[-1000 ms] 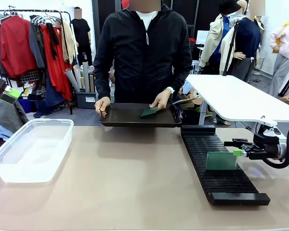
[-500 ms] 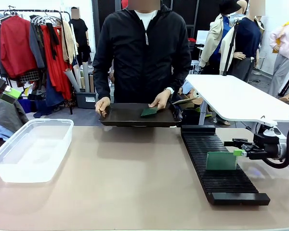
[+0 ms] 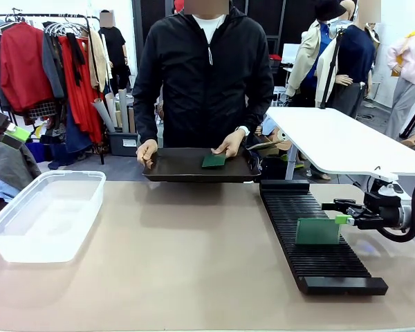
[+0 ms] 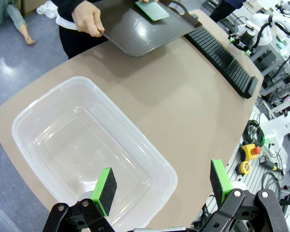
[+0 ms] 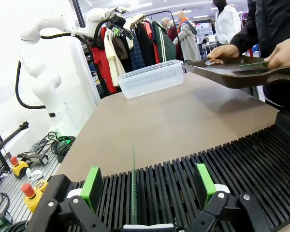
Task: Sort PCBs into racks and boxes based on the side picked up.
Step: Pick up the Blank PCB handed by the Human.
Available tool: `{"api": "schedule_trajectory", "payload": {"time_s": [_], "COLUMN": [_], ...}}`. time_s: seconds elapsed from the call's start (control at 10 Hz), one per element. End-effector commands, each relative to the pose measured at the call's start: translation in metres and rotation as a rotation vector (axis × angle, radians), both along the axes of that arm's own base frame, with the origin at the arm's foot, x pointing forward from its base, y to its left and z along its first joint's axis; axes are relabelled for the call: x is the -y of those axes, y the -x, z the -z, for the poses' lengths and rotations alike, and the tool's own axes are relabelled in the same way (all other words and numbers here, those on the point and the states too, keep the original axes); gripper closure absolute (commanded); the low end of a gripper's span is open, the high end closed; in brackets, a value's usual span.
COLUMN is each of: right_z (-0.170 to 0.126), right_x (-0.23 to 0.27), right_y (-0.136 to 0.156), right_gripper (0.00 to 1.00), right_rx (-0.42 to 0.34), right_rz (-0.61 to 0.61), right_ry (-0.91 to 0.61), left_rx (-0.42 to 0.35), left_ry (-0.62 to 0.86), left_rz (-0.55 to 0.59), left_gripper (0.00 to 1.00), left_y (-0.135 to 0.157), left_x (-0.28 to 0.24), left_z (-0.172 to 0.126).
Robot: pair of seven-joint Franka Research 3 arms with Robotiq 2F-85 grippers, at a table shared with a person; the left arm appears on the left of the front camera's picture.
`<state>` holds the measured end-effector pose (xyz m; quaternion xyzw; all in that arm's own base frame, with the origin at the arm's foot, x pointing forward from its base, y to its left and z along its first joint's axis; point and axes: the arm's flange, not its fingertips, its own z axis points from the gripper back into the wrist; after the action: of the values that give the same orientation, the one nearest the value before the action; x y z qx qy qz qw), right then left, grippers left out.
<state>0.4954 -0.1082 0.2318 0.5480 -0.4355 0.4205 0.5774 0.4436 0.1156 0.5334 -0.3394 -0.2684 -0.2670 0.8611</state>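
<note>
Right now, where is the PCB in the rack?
Front view, robot's right: the PCB stands upright in a slot of the black rack, the open right pincer around it.

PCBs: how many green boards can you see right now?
2. One PCB stands upright in a slot of the black rack; the other PCB lies flat on the dark tray the person holds. None seems hidden.

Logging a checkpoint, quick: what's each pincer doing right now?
Left pincer: open, holding nothing, above the clear box.
Right pincer: open, straddling the upright PCB in the rack, not gripping it.
</note>
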Motion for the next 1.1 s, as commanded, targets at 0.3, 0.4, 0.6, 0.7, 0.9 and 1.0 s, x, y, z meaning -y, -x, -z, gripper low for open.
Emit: {"api": "schedule_trajectory", "payload": {"time_s": [0.3, 0.4, 0.6, 0.7, 0.9, 1.0], "right_z": [0.000, -0.014, -0.040, -0.051, -0.073, -0.083], "right_x": [0.000, -0.004, -0.016, -0.025, -0.042, -0.053], "right_y": [0.000, -0.005, -0.014, -0.014, -0.017, -0.018], "right_gripper": [0.00, 0.00, 0.00, 0.00, 0.00, 0.00], "right_rx": [0.000, -0.008, -0.082, -0.090, -0.089, -0.105], "right_rz": [0.000, 0.019, 0.077, 0.081, 0.072, 0.086], "right_ry": [0.000, 0.047, 0.104, 0.108, 0.164, 0.152], "left_rx": [-0.001, -0.001, -0.001, -0.001, -0.001, -0.001], "left_ry": [0.009, 0.009, 0.009, 0.009, 0.009, 0.009], "left_rz": [0.001, 0.001, 0.001, 0.001, 0.001, 0.001], "left_gripper": [0.00, 0.00, 0.00, 0.00, 0.00, 0.00], "left_y": [0.002, 0.002, 0.002, 0.002, 0.002, 0.002], "left_x": [0.001, 0.001, 0.001, 0.001, 0.001, 0.001], "left_z": [-0.001, -0.001, -0.001, -0.001, -0.001, -0.001]}}
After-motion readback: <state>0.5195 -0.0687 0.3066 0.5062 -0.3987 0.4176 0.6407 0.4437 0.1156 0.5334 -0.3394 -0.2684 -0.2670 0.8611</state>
